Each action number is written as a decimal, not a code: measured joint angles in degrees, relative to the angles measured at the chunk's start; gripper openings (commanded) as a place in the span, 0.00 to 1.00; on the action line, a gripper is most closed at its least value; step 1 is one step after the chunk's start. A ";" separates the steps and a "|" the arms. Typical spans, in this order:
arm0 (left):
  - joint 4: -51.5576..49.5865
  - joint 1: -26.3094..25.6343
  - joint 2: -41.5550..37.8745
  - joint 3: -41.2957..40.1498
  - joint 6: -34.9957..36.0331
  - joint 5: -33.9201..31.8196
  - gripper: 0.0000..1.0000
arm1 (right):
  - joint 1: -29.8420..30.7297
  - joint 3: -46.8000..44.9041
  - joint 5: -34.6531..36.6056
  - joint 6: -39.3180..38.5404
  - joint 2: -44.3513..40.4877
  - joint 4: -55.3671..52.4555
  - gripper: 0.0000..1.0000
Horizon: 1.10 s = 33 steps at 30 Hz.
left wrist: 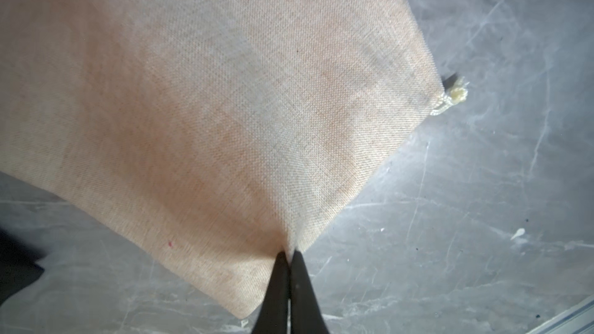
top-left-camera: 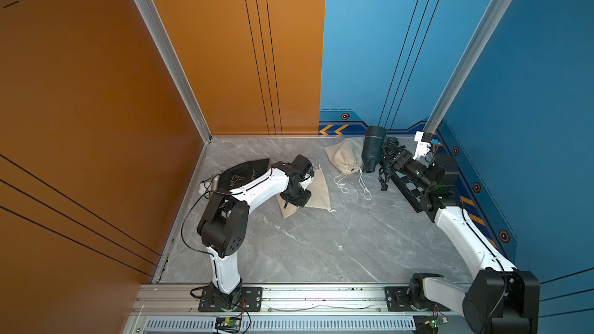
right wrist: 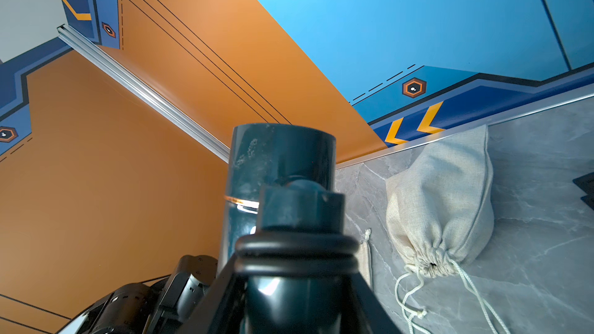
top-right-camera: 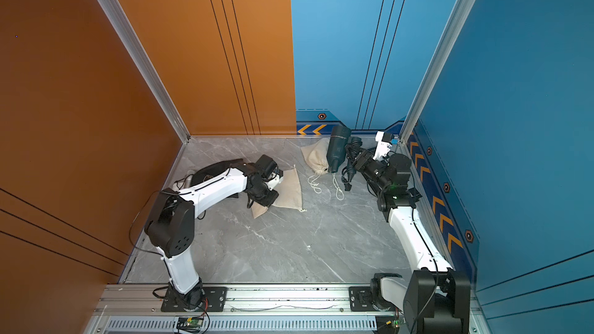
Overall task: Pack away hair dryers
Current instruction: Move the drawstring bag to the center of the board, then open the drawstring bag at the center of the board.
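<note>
The left arm [top-left-camera: 257,184] folds at the elbow and dips down, its left pincer [left wrist: 289,253] pinched tight on the edge of a flat pouch [left wrist: 225,107]. The right arm [top-left-camera: 463,232] reaches far forward. The right pincer [top-left-camera: 392,159] clamps the teal hair dryer [top-left-camera: 373,149] by its handle, with the barrel just ahead and a filled pouch [top-left-camera: 345,155] to its left.

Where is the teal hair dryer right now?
In both top views the teal hair dryer is far right by the back wall, held in the right gripper, barrel beside the tied beige pouch.
</note>
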 measured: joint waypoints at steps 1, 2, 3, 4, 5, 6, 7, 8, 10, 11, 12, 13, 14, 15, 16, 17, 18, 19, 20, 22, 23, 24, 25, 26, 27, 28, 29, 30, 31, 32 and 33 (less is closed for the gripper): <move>0.13 0.02 -0.92 -1.03 0.17 -0.33 0.09 | 0.00 0.00 0.02 -0.22 -0.24 -0.66 0.21; 0.24 0.04 -1.75 -1.79 0.33 -0.72 0.11 | 0.02 0.00 0.07 -0.50 -0.52 -1.38 0.21; 0.31 0.20 -2.29 -2.23 0.24 -1.22 0.11 | 0.04 0.00 0.17 -1.03 -0.72 -2.21 0.21; 0.55 0.48 -2.86 -2.69 0.02 -2.05 0.16 | 0.11 0.00 0.42 -1.55 -1.01 -3.13 0.21; 0.76 0.87 -3.28 -2.97 -0.20 -3.06 0.37 | 0.11 0.00 0.72 -2.05 -1.33 -4.17 0.21; 0.87 1.27 -3.52 -3.08 -0.74 -3.89 0.60 | 0.11 0.00 1.16 -2.64 -1.66 -5.16 0.21; 1.18 1.75 -3.69 -3.08 -1.42 -4.74 0.79 | 0.11 0.00 1.55 -3.08 -2.08 -6.14 0.21; 1.57 2.10 -3.89 -3.08 -1.99 -5.42 0.85 | 0.11 0.00 1.84 -3.48 -2.40 -6.86 0.21; 2.58 2.54 -4.66 -3.08 -3.15 -6.80 0.93 | 0.11 0.00 2.60 -4.26 -3.04 -8.17 0.21; 3.02 2.69 -5.16 -3.08 -3.98 -7.41 0.93 | 0.11 0.00 2.82 -4.57 -3.21 -8.61 0.21; 3.52 2.64 -5.92 -3.08 -4.76 -7.82 0.93 | 0.11 0.00 3.02 -4.90 -3.32 -9.11 0.21; 4.11 2.38 -6.73 -3.04 -5.77 -8.11 0.90 | 0.11 0.00 3.10 -5.22 -3.39 -9.77 0.21; 4.59 1.97 -7.30 -2.93 -6.69 -8.48 0.89 | 0.11 0.00 3.32 -5.55 -3.41 -10.36 0.21; 5.05 1.11 -7.74 -2.45 -8.13 -9.14 0.88 | 0.11 0.00 3.82 -6.03 -3.43 -11.37 0.21; 5.51 -0.22 -7.80 -1.60 -9.92 -10.05 0.87 | 0.11 0.00 4.46 -6.34 -3.45 -12.28 0.22; 6.03 -1.70 -7.65 -0.70 -11.54 -10.97 0.87 | 0.11 0.00 4.96 -6.58 -3.50 -13.05 0.21; 6.27 -3.69 -7.10 0.59 -13.22 -12.09 0.88 | 0.09 0.00 5.66 -6.93 -3.56 -14.01 0.22; 6.54 -6.03 -6.08 2.19 -14.84 -13.46 0.82 | 0.09 0.00 6.29 -7.30 -3.61 -14.91 0.21; 6.97 -8.20 -4.87 3.69 -15.80 -14.73 0.80 | 0.09 0.00 6.82 -7.52 -3.65 -15.58 0.21; 7.98 -12.55 -0.96 7.02 -17.92 -17.94 0.74 | -0.09 0.00 7.72 -7.76 -3.76 -17.03 0.21; 8.39 -13.99 0.70 8.04 -18.64 -18.71 0.72 | -0.28 0.00 7.93 -7.87 -3.85 -17.64 0.21; 8.81 -15.21 2.69 8.87 -19.65 -19.54 0.70 | -0.61 0.00 8.28 -7.91 -4.04 -18.25 0.21; 8.85 -15.85 4.50 9.42 -20.57 -20.48 0.68 | -0.92 0.00 8.76 -7.93 -4.28 -18.71 0.21; 8.74 -15.96 5.97 9.77 -21.11 -21.38 0.67 | -1.18 0.00 9.01 -7.93 -4.52 -19.02 0.21; 8.61 -15.82 7.43 10.19 -21.68 -22.16 0.66 | -1.46 0.00 9.07 -7.93 -4.85 -19.26 0.21; 8.33 -15.54 9.01 10.95 -22.05 -22.97 0.65 | -1.70 0.00 9.18 -7.93 -5.20 -19.43 0.21; 8.26 -15.37 10.05 11.56 -22.21 -23.43 0.64 | -1.86 0.00 9.25 -7.93 -5.55 -19.56 0.21; 8.20 -15.17 11.28 12.44 -22.29 -24.00 0.62 | -1.97 0.00 9.27 -7.93 -5.95 -19.74 0.21; 8.09 -15.10 12.46 13.38 -22.47 -24.57 0.60 | -2.08 0.00 9.27 -7.93 -6.32 -19.85 0.21; 8.09 -14.95 13.33 14.23 -22.58 -24.98 0.58 | -2.08 -0.02 9.27 -7.93 -6.54 -19.85 0.21; 8.11 -14.84 14.16 15.04 -22.67 -25.42 0.57 | -2.08 -0.02 9.27 -7.93 -6.75 -19.85 0.21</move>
